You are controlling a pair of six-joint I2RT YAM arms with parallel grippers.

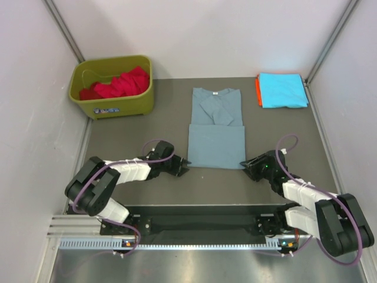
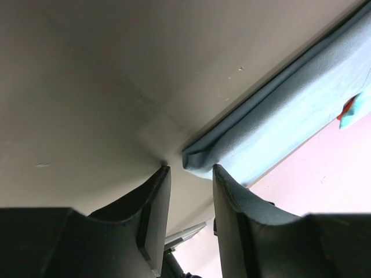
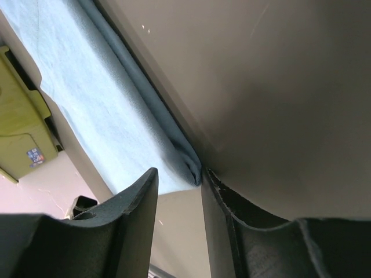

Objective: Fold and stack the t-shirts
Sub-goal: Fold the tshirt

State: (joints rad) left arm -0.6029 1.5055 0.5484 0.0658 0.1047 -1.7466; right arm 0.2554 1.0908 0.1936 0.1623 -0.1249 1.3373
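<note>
The cyan shirt [image 1: 284,89] is stacked on the orange shirt [image 1: 257,89]; the red shirt [image 1: 121,83] waits in the bin [image 1: 112,107]. The grey-blue shirt [image 1: 216,127] lies half folded mid-table — left gripper [image 1: 184,168] and right gripper [image 1: 244,164], jaws apart, at its near corners.

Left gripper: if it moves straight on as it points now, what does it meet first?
The near left corner of the folded grey-blue t-shirt, just ahead of the left gripper, whose fingers are open. Depth is unclear, so they may already touch.
</note>
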